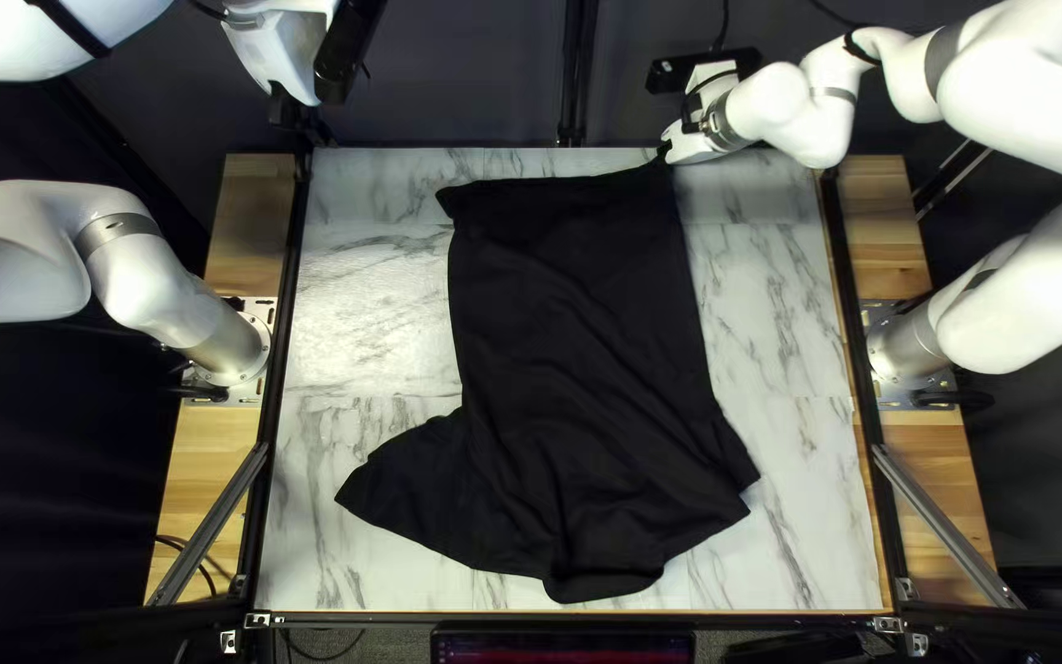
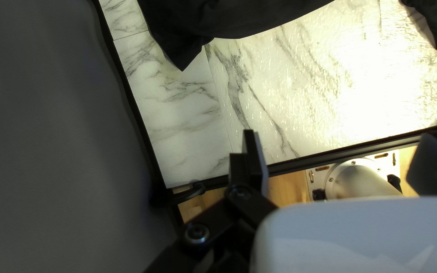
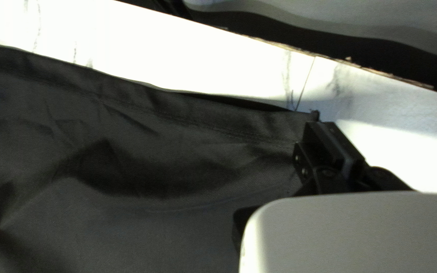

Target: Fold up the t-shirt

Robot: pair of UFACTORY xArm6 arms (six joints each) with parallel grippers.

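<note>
Black cloth t-shirt (image 1: 580,369) lies lengthwise, far to near, on white marble-patterned table (image 1: 371,295); black two-fingered right gripper (image 3: 322,123) clamped on one far corner, matching left gripper (image 2: 341,134), fingers apart, nearer the free one ahead.

A robotics lab, by its fittings: 2 white robots, the left arm (image 1: 144,271) and right arm (image 1: 1029,289), flank a marble-patterned surface (image 1: 365,308) with metal braces (image 1: 212,524), a dark curtain (image 1: 470,74) behind and a screen (image 1: 562,648) beyond its near edge.
</note>
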